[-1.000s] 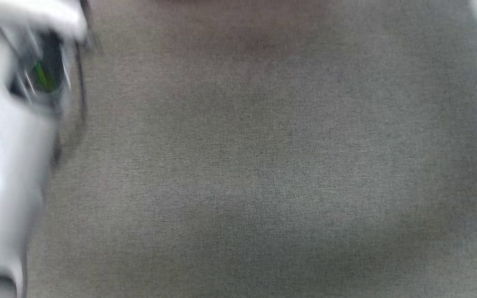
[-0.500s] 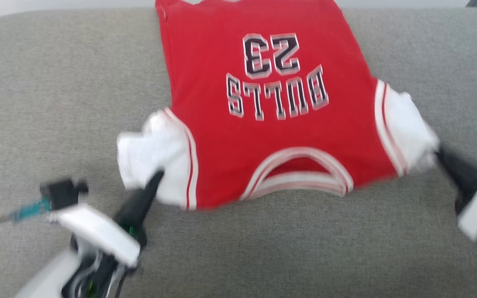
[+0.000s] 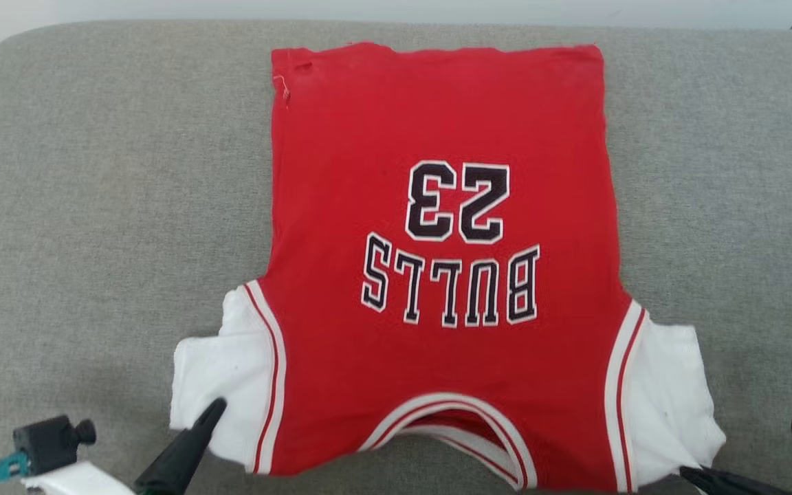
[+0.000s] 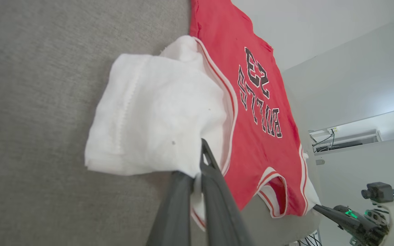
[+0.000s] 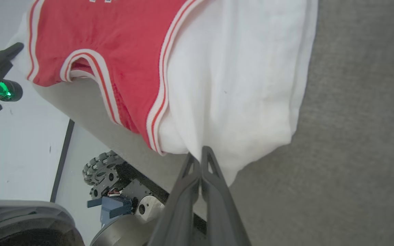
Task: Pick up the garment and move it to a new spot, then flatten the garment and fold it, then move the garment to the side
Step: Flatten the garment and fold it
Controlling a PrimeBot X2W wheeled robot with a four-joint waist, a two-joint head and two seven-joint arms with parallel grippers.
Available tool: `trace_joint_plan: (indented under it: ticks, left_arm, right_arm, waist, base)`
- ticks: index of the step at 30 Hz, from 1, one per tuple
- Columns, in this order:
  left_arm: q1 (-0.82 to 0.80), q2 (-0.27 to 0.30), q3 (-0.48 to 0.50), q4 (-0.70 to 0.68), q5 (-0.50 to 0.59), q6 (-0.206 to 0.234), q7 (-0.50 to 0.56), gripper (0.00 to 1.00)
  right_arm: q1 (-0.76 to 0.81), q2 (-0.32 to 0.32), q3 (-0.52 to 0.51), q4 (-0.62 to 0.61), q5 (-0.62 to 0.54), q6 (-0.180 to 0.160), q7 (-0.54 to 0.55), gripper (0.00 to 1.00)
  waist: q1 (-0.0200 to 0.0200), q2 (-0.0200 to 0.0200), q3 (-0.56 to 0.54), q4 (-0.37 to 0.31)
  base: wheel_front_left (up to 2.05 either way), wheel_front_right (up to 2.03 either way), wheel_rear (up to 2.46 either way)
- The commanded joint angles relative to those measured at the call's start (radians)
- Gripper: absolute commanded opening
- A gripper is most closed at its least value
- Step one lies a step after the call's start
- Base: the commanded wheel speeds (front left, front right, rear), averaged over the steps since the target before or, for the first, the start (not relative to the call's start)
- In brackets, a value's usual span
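Note:
The garment [image 3: 437, 124], a red jersey with white short sleeves and black "BULLS 23" print, lies spread flat on a grey cushioned surface [image 3: 93, 206], collar towards me. My left gripper [image 3: 216, 407] is shut on the near corner of its left white sleeve [image 4: 156, 112]; white cloth shows pinched between the fingers [image 4: 214, 191]. My right gripper [image 3: 686, 471] is shut on the edge of the other white sleeve [image 5: 238, 85], fingers [image 5: 217, 191] pressed together. The hem lies towards the surface's far edge.
The grey surface extends well to both sides of the jersey; its far edge meets a white wall [image 3: 368, 8]. Below its near edge, my wheeled base [image 5: 104, 167] shows in the right wrist view. A small black camera [image 3: 52, 440] sits on my left wrist.
My arms have swung the jersey down into the head camera's view, onto the grey surface. Since half a second ago the jersey lies flatter, and both grippers have stayed shut on the sleeves.

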Motion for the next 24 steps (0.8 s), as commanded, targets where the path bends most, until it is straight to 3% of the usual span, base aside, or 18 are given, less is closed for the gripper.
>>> trace_joint_plan:
  ticks: [1,6,15,16,17,18,24]
  left_arm:
    - [0.015,0.006,0.007,-0.009,-0.006,0.001,-0.006,0.0]
    - [0.02,-0.004,-0.001,-0.006,0.007,0.001,0.001,0.0]
    - [-0.052,-0.092,-0.051,0.095,0.031,0.001,0.019,0.0]
    - [-0.058,-0.096,-0.056,0.104,0.036,0.001,0.02,0.0]
    - [-0.062,-0.101,-0.06,0.108,0.039,0.001,0.02,0.0]
    - [-0.065,-0.106,-0.062,0.109,0.041,0.001,0.019,0.0]
    - [-0.074,-0.11,-0.069,0.084,0.069,0.001,0.004,0.0]
  right_arm:
    - [0.018,-0.004,-0.018,-0.015,0.005,0.0,0.007,0.0]
    - [0.081,0.034,-0.116,-0.053,-0.054,0.0,0.058,0.0]
    - [0.008,0.195,-0.174,-0.004,-0.197,0.0,0.237,0.01]
    - [0.001,0.213,-0.178,0.004,-0.214,0.0,0.248,0.32]
    - [-0.001,0.229,-0.182,0.007,-0.225,0.0,0.259,0.75]
    - [-0.004,0.242,-0.193,0.004,-0.234,0.0,0.266,1.0]
    - [-0.007,0.21,-0.393,-0.073,-0.252,0.0,0.333,1.0]
  waist:
    - [0.0,-0.0001,0.001,0.001]
    - [0.0,-0.0001,0.004,-0.001]
    - [0.0,-0.0001,0.01,-0.017]
    - [0.0,-0.0001,0.011,-0.016]
    - [0.0,-0.0001,0.01,-0.016]
    - [0.0,-0.0001,0.01,-0.015]
    - [0.0,-0.0001,0.021,0.006]
  base:
    - [0.0,0.0,0.0]
    - [0.0,0.0,0.0]
    - [0.0,0.0,0.0]
    - [0.0,0.0,0.0]
    - [0.0,0.0,0.0]
    - [0.0,0.0,0.0]
    - [0.0,0.0,0.0]
